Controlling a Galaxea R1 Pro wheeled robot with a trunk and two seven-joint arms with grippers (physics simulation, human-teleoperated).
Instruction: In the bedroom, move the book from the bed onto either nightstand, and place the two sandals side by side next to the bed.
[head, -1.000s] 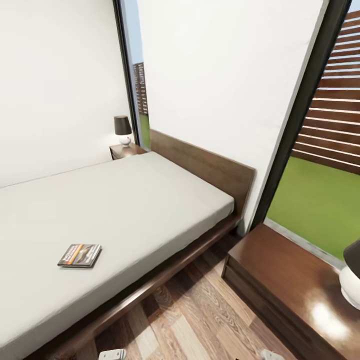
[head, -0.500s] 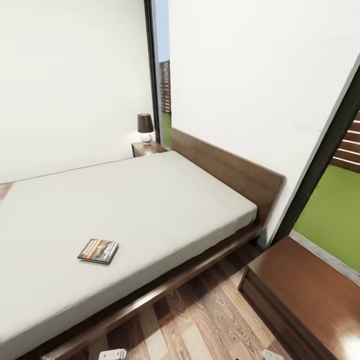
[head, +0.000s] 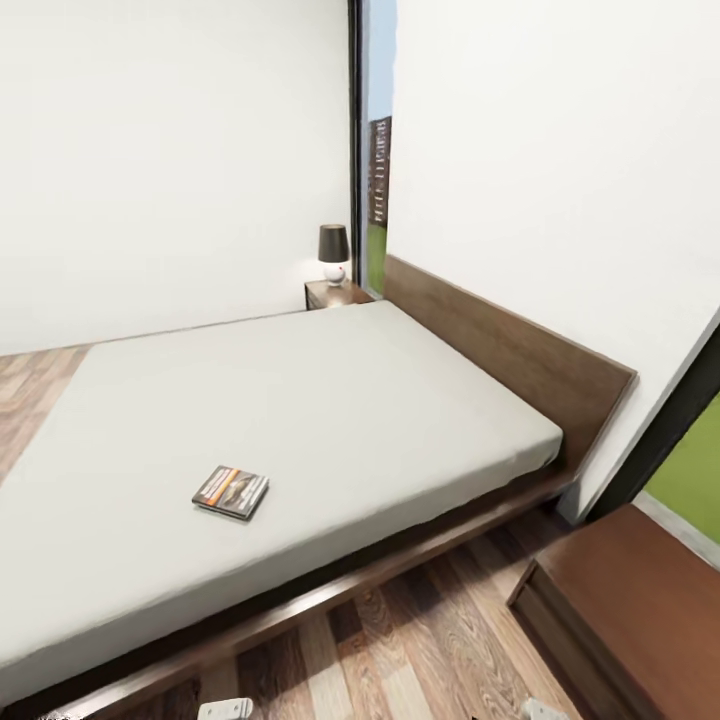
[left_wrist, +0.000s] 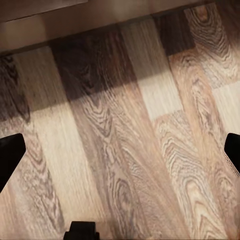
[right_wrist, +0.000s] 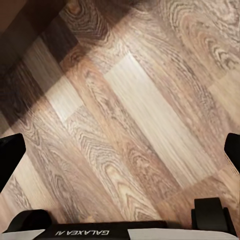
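One book (head: 231, 492), a thin paperback with a dark cover and an orange band, lies flat on the pale grey mattress of the bed (head: 330, 400), toward the near edge and well away from the headboard (head: 510, 345). The bed's dark wooden frame runs along a brown wood-plank floor (head: 400, 650). At the far corner of the bed, just beside the headboard, stands a nightstand (head: 335, 293) carrying a small lamp (head: 333, 253) with a dark shade and white base. A second nightstand (head: 625, 600) sits nearer, at the lower right of the head view, its glossy brown top partly cut off by the edge. Between white walls a tall dark-framed window (head: 375, 185) looks onto grass and a slatted fence; another strip of grass shows at far right. Both wrist views look straight down on the floor planks: the left gripper (left_wrist: 120, 155) has its jaws spread wide with nothing between them, and the right gripper (right_wrist: 120, 155) is likewise released, its dark fingertips at opposite edges.
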